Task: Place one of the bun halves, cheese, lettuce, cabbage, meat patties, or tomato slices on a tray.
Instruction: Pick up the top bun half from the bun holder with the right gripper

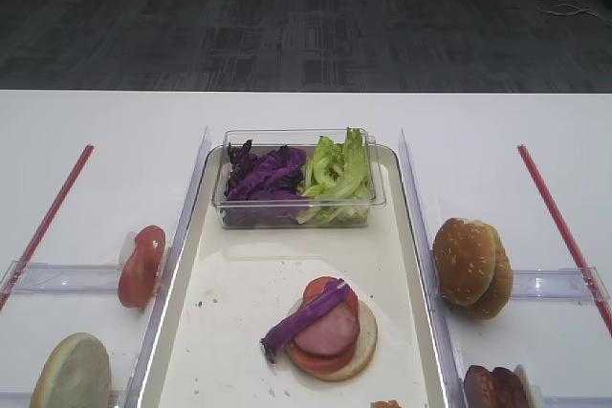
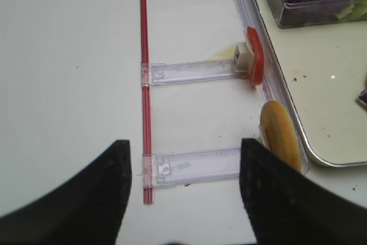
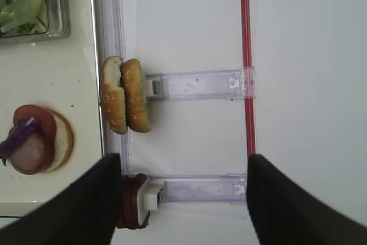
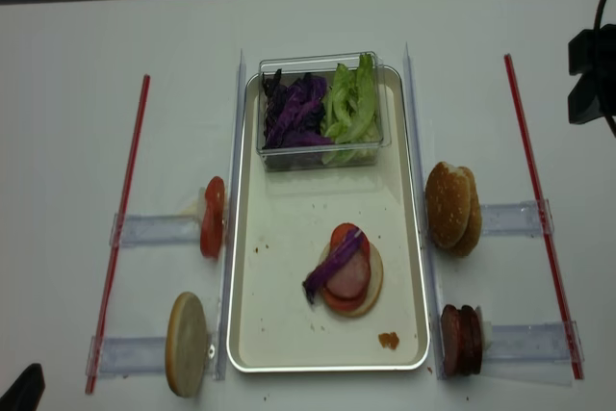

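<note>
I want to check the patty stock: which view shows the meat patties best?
The realsense high view: the meat patties stand whole, on edge, right of the tray. The other high view crops them at its bottom edge; the right wrist view half hides them behind an end effector finger; the left wrist view misses them.

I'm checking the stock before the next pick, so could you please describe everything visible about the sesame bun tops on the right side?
The bun halves are two domed, golden-brown tops speckled with pale sesame seeds. They stand on edge, pressed together face to back, just outside the tray at its right rim. A small white block on a clear plastic holder backs them from the right. They look intact, and no hand touches them.
</note>
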Robot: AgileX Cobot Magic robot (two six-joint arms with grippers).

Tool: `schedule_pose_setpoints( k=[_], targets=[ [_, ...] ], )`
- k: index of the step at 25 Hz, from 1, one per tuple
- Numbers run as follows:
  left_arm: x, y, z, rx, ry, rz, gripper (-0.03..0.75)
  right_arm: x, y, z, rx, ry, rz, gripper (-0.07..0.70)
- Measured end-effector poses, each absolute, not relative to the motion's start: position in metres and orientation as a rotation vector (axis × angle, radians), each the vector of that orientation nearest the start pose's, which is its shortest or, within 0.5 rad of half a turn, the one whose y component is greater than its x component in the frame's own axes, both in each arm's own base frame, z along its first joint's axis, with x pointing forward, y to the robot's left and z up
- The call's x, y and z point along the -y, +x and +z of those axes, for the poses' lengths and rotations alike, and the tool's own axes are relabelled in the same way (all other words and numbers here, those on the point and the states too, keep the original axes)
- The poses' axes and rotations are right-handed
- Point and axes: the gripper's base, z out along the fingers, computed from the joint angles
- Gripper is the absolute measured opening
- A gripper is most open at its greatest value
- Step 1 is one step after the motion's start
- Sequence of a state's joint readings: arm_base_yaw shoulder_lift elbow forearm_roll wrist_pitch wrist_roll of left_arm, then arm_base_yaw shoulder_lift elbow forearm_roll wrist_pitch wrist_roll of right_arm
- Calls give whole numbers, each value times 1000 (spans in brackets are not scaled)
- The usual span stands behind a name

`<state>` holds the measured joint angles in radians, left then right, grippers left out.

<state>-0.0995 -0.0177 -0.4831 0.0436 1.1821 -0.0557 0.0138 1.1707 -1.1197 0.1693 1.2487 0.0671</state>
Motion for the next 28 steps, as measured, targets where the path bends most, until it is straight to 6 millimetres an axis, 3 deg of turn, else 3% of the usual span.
schedule_pose_setpoints(
  k=[16, 28],
  targets=[
    [-5, -11, 263, -2164, 42, -36, 397, -23, 230, 325, -2868, 127, 343, 481],
    [-5, -11, 263, -2164, 42, -36, 397, -62, 253, 305, -2972, -6, 326, 481]
  ],
)
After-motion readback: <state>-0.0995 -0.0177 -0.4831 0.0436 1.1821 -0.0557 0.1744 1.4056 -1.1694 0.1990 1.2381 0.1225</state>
